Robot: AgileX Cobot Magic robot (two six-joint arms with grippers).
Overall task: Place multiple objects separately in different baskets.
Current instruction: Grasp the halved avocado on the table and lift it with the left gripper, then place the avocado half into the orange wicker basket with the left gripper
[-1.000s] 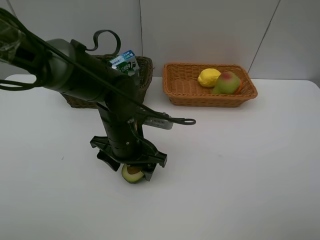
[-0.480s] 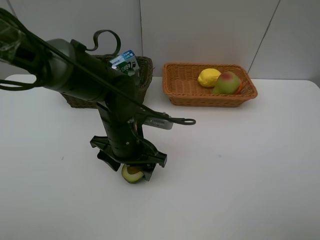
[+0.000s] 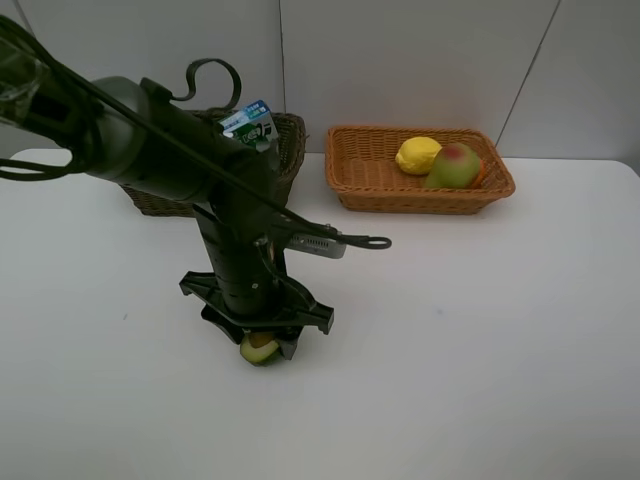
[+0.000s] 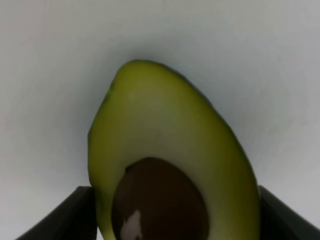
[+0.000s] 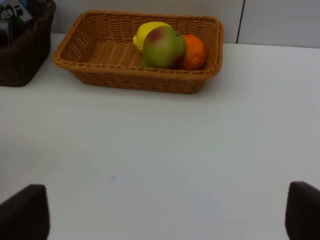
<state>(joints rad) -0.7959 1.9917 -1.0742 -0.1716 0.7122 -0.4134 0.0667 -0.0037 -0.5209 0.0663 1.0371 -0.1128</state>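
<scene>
Both fingers of the left hand (image 3: 262,343) close against the avocado half (image 3: 259,349) (image 4: 170,165), low on the white worktop (image 3: 480,340).

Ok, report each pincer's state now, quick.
Left pincer: closed on the halved avocado, fingers on both its sides.
Right pincer: open, holding nothing, above bare table.

The halved avocado (image 3: 260,349) lies cut face up, brown pit showing, toward the table's front-left. At the back edge, the orange-tan basket (image 3: 372,190) holds lemon (image 3: 416,155), green-red fruit (image 3: 453,166) and orange (image 5: 193,51); the dark basket (image 3: 292,136), left of it, holds a toothpaste box (image 3: 248,122).
</scene>
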